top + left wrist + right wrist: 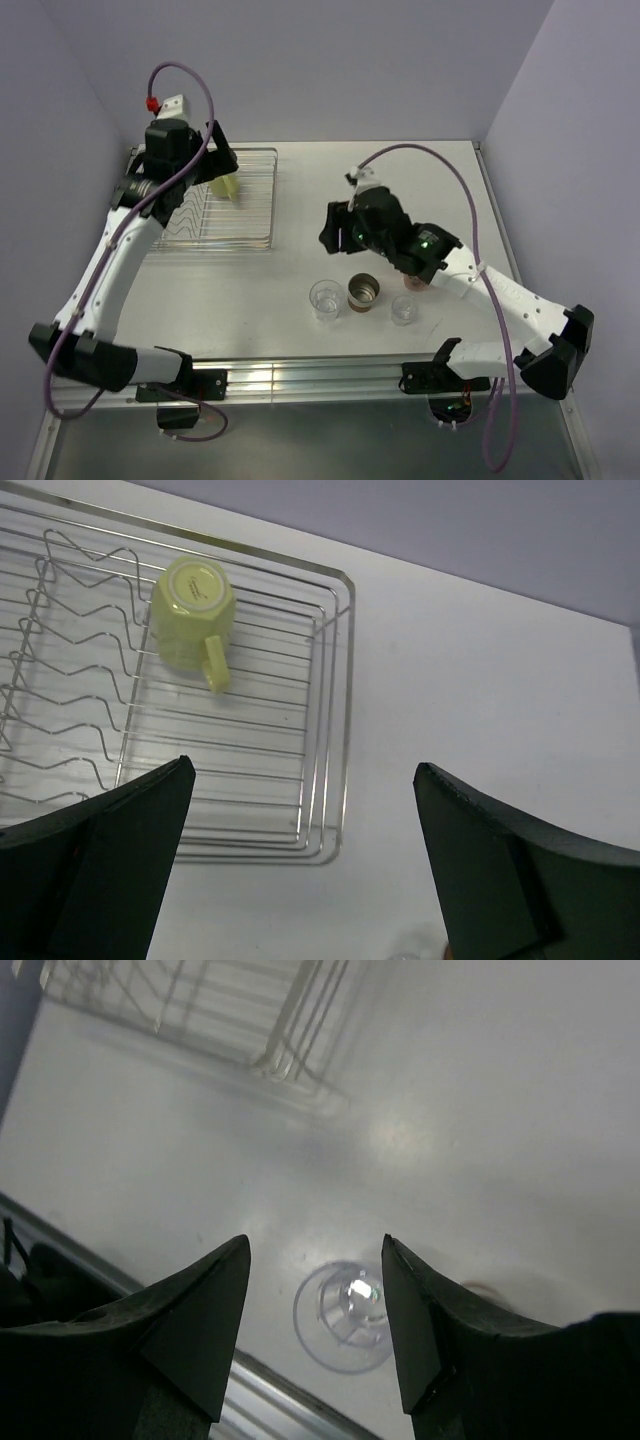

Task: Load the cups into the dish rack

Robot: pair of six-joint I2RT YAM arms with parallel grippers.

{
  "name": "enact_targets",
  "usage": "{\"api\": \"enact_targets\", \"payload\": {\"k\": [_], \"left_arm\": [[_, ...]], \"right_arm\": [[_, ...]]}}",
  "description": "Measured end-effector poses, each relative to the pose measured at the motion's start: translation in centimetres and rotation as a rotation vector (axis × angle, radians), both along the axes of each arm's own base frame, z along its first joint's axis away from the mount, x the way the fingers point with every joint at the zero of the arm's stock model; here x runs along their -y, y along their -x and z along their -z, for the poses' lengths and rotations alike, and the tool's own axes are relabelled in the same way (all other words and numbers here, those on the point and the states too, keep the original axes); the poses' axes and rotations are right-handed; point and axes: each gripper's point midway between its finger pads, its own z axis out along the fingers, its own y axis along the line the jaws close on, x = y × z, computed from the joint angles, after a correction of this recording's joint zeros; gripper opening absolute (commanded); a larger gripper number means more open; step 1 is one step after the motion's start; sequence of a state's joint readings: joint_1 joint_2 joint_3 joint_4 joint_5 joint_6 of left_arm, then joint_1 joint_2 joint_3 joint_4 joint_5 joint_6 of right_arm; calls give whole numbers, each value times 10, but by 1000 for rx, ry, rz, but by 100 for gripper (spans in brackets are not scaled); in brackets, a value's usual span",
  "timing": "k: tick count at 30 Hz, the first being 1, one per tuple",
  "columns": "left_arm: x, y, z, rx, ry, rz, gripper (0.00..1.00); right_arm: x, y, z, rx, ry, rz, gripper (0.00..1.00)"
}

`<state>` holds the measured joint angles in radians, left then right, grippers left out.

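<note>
One cup of five is loaded, as far as the views show. The pale yellow mug with a small handle [190, 615] lies inside the shallow silver wire dish rack [255, 215], in the upper left part of the top view. Its base is turned toward the left wrist camera. I cannot tell if it stands fully inverted or leans on the wires.

The left gripper [300, 770] hangs above the rack, with its fingers spread wide and nothing between them. The mug is well apart from it, in the upper left of that view.

Four cups are left on the white table [400, 180], all in the lower middle of the top view and outside the rack. They are a clear glass tumbler [325, 298], a brown metallic cup [364, 292] just beside it, a second clear glass tumbler [403, 310], and a salmon-pink mug [415, 285] that is mostly hidden under the right arm.

The right gripper [315, 1245] is also spread apart and holds nothing. In its wrist view one glass tumbler shows low in the frame, below the gap between the fingers and not touched. I judge that this tumbler is likely the next cup to pick up, so most of the task is not yet done.
</note>
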<state>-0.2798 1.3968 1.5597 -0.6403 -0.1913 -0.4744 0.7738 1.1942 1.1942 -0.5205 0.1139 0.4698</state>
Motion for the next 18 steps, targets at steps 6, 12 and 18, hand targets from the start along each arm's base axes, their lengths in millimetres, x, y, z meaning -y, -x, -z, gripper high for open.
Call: {"api": "enact_targets", "payload": {"k": [6,12,18], "left_arm": [[6,50,-21,102,88,78,99],[12,55,-10,89,101,111,99],[14,58,1,72,104,126,99]], "right_arm": [[-37,68,66,-98,203,-133,62],[-52,96,102,-134,327,-179,61],[-46,104,136,-180,407,-177,61]]}}
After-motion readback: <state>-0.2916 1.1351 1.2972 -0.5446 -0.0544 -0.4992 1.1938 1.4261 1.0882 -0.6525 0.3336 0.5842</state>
